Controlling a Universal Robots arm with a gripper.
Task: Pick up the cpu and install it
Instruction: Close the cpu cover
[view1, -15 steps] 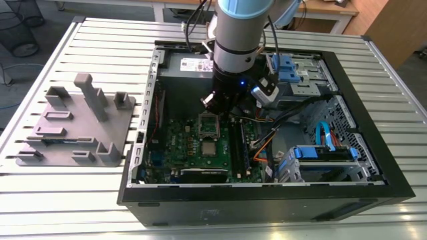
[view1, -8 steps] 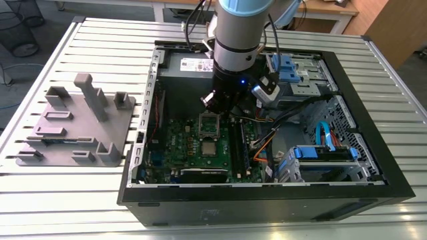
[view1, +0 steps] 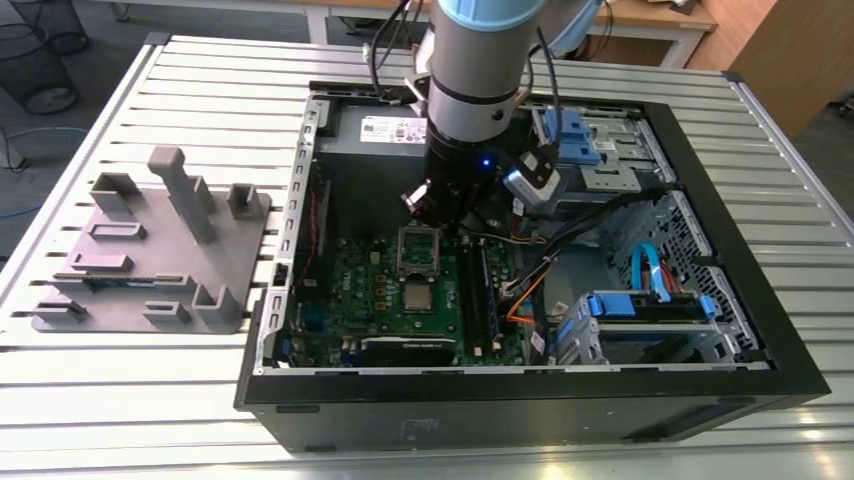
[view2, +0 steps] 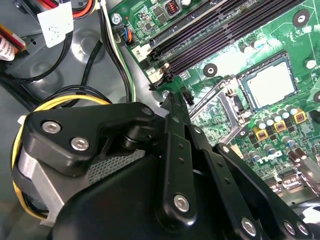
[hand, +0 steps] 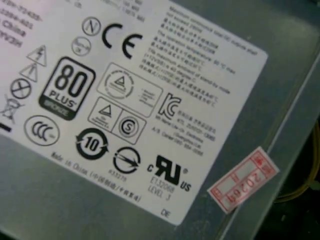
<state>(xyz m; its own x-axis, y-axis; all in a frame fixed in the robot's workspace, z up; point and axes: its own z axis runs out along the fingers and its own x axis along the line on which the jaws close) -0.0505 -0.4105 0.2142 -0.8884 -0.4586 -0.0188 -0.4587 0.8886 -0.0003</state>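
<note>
The cpu (view1: 418, 296) (view2: 270, 84) is a pale silver square lying flat in its socket on the green motherboard (view1: 360, 290) inside the open computer case. The metal-framed socket bracket (view1: 418, 248) (view2: 220, 102) stands lifted open beside it, on the side nearer the arm. My gripper (view1: 434, 208) (view2: 171, 102) hangs on the arm just over the raised bracket, its black tip close to the bracket's edge and a short way from the cpu. Its black linkage takes up the foreground of the second wrist view.
A grey plastic fixture (view1: 147, 250) sits on the slatted table at the exterior view's left. The black case walls (view1: 521, 395) ring the board. Blue drive bays (view1: 647, 305), loose cables (view2: 112, 55), long black memory slots (view2: 225, 35) and the power supply label (hand: 125, 100) crowd around.
</note>
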